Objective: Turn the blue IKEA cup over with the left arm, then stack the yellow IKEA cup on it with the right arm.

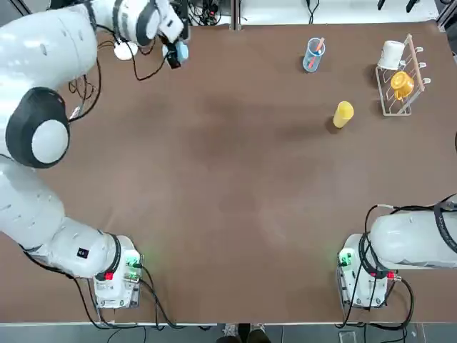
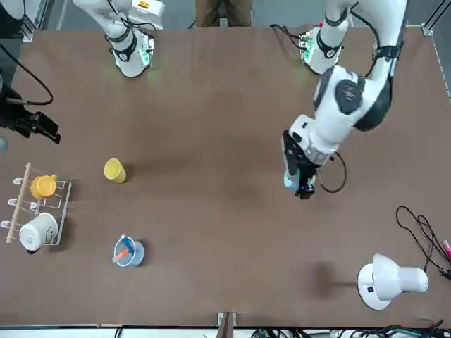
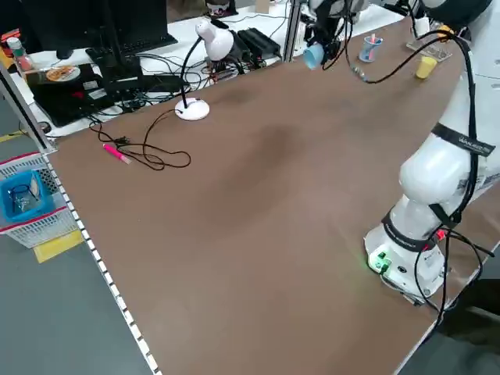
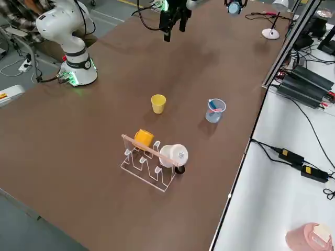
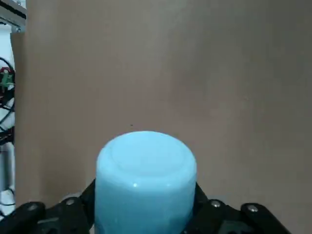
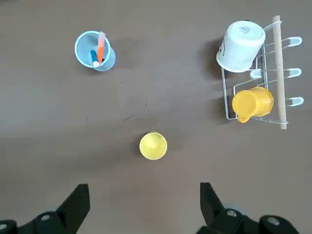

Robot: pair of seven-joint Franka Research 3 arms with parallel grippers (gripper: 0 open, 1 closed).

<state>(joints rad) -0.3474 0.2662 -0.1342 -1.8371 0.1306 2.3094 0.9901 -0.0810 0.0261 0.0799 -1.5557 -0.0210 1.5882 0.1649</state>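
The blue IKEA cup sits between the fingers of my left gripper, which is shut on it. Its flat base points away from the wrist. The left arm reaches over the table's far left, so the cup hangs well above the brown top, also seen as the blue cup from the side. The yellow IKEA cup stands alone on the table at the far right. My right gripper hovers high above the yellow cup, open and holding nothing.
A clear blue tumbler with pens stands behind the yellow cup. A wire rack at the far right holds a white mug and an orange mug. A white desk lamp and cables lie at the far left corner.
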